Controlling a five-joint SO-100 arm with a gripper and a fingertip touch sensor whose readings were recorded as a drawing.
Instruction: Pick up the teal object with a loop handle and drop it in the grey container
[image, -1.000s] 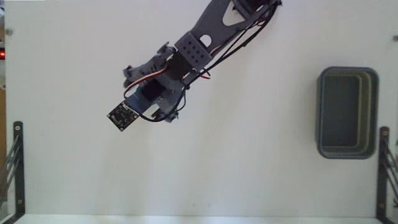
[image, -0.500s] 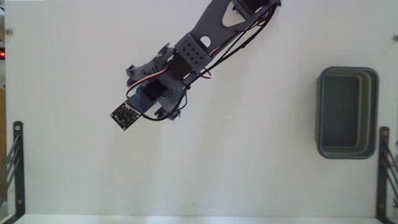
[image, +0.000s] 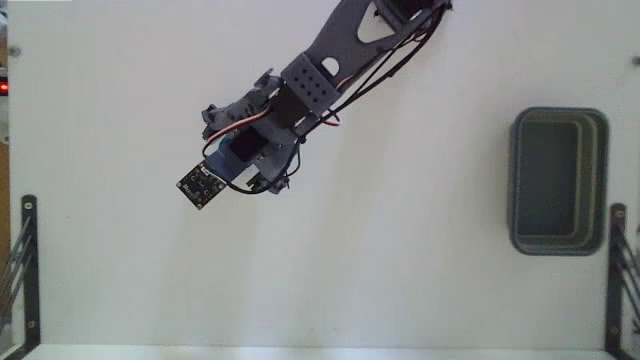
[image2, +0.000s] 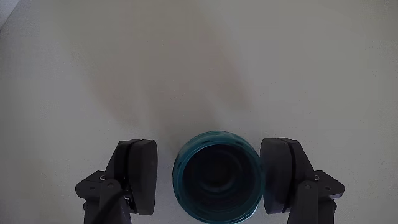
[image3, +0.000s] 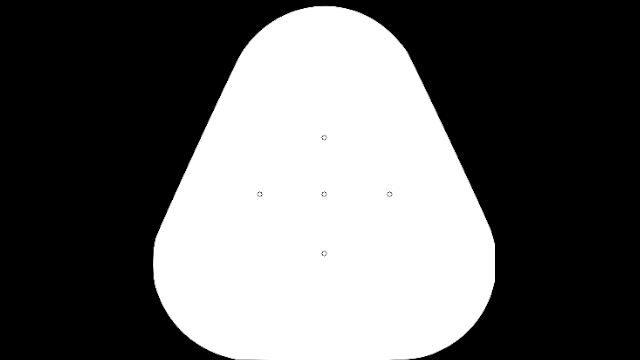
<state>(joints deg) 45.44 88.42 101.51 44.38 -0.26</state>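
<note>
From where the fixed view looks down, the far left of the white bench (image: 120, 280) carries only a black metal bracket (image: 22, 262) clamped at its edge. Moving right, the arm (image: 330, 60) slants down from the top of the picture toward the left half of the bench, its dark blue-grey links trailing black cables. At its lower end hangs a small black camera board (image: 201, 186), and just beside that a sliver of bright blue shows under the wrist: the teal object with a loop handle (image: 238, 150), mostly hidden there by the arm itself.

The wrist view shows it better. The left finger (image2: 140, 175) stands a little off the cup's side with a narrow strip of bench showing between them. The teal object with a loop handle (image2: 217, 140) sits upright on the bench between the two fingers, its dark hollow facing up; its loop handle cannot be made out here. The right finger (image2: 281, 174) is close against the cup's other side, touching or nearly so. So the gripper (image2: 210, 180) brackets the cup, parted and not clenched on it.

Well apart to the right in the fixed view, the grey container (image: 518, 180) rests near the bench's right edge, long side running up and down, with a second black bracket (image: 620, 270) just beside its lower corner.
</note>
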